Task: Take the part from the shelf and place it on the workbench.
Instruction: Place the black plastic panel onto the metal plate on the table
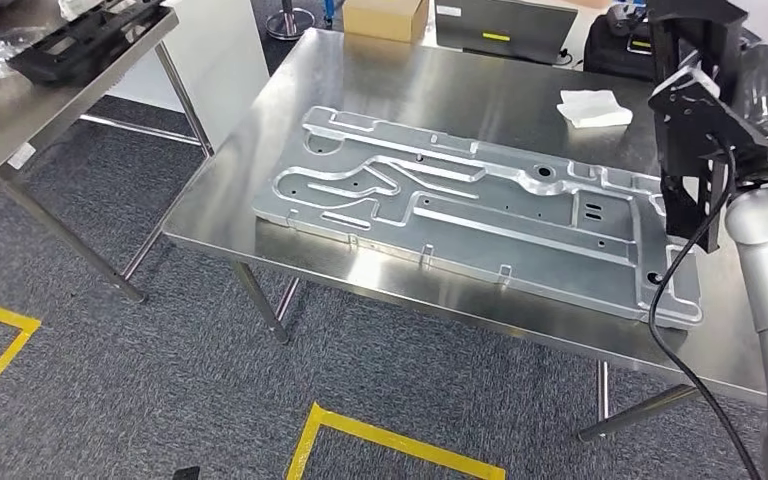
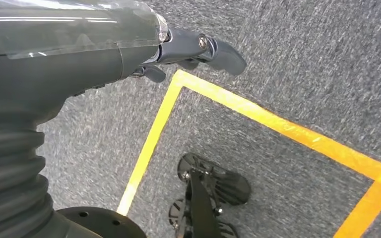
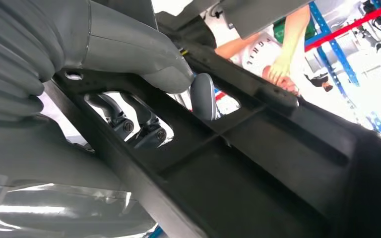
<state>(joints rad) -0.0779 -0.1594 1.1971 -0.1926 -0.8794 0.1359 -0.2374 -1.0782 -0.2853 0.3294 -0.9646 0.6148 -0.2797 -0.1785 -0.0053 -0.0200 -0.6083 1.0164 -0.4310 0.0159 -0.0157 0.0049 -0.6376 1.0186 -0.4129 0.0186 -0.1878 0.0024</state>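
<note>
Right hand (image 3: pixel 129 74) grips the black part (image 1: pixel 695 110) — above the workbench (image 1: pixel 440 80) — left hand (image 2: pixel 129 49) holds nothing.

Black ribbed plastic part (image 1: pixel 695 120) held upright above workbench (image 1: pixel 480 90) (right end).
</note>
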